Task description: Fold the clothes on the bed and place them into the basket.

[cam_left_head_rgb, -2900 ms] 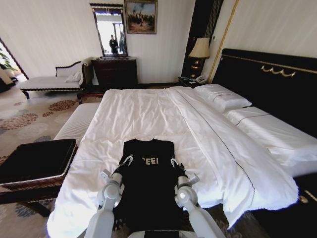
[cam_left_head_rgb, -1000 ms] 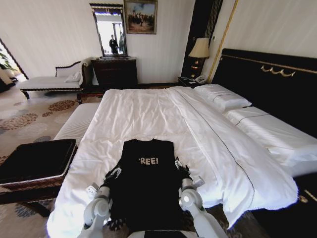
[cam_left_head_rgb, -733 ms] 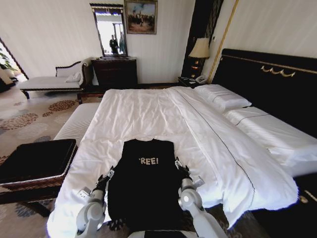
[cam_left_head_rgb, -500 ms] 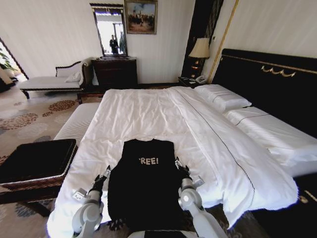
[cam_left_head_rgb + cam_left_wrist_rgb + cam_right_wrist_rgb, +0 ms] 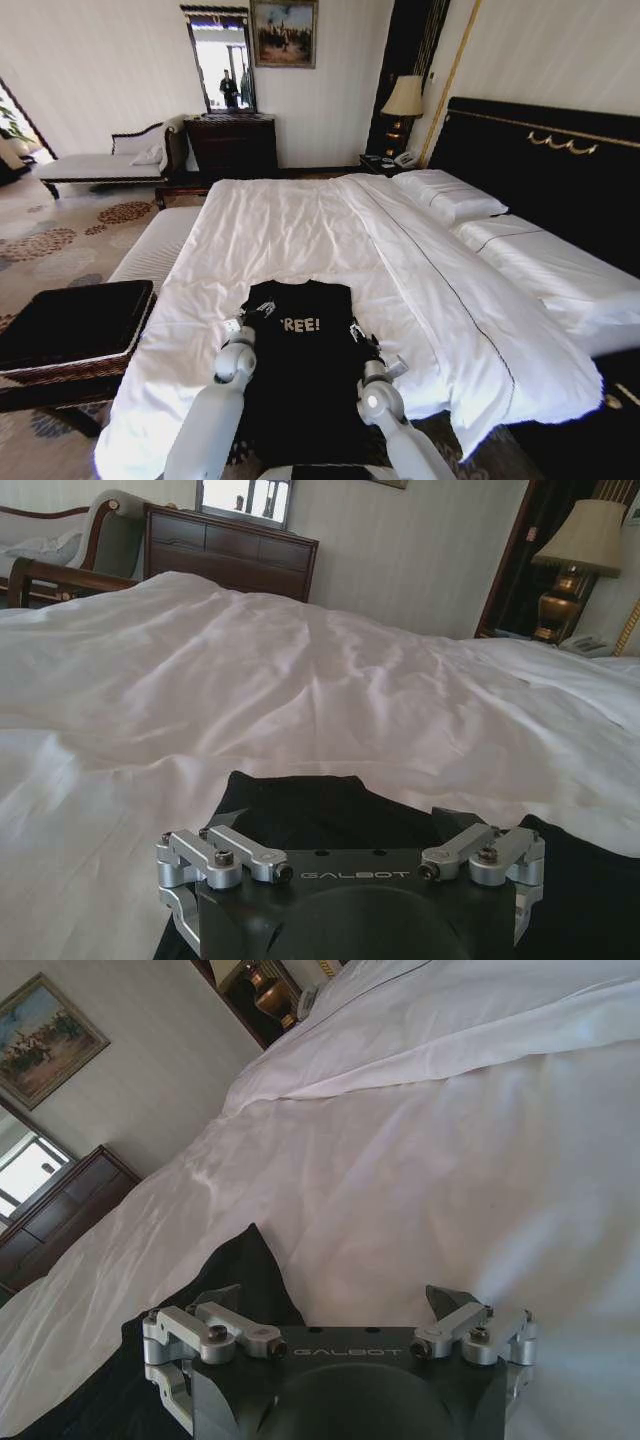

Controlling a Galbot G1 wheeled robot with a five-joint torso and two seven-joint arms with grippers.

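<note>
Head view: the black short-sleeved T-shirt (image 5: 300, 370) lies flat, sleeves tucked in to a narrow upright panel, on the near end of the bed (image 5: 300, 230), with white "REE!" lettering readable across the chest. The left pincer (image 5: 258, 312) sits at the shirt's upper left corner, by the shoulder, over or on the cloth; the left wrist view (image 5: 350, 825) puts the black fabric directly under its body, and it is open. The right pincer (image 5: 362, 340) stands at the shirt's right edge, about level with the lettering; in the right wrist view (image 5: 335, 1305) its two dark fingers are spread apart, one over the black cloth (image 5: 180, 1330) and one over bare white sheet, gripping nothing.

Materials: the shirt is matte, soft black knit; the sheets are smooth white cotton with shallow creases and a folded-back duvet edge; the headboard (image 5: 540, 170) is tall, black, with gold trim. The basket (image 5: 75, 330), shallow and rectangular, brown weave with a black fabric top, stands on a dark wooden bench well left of the shirt, beside the bed.
</note>
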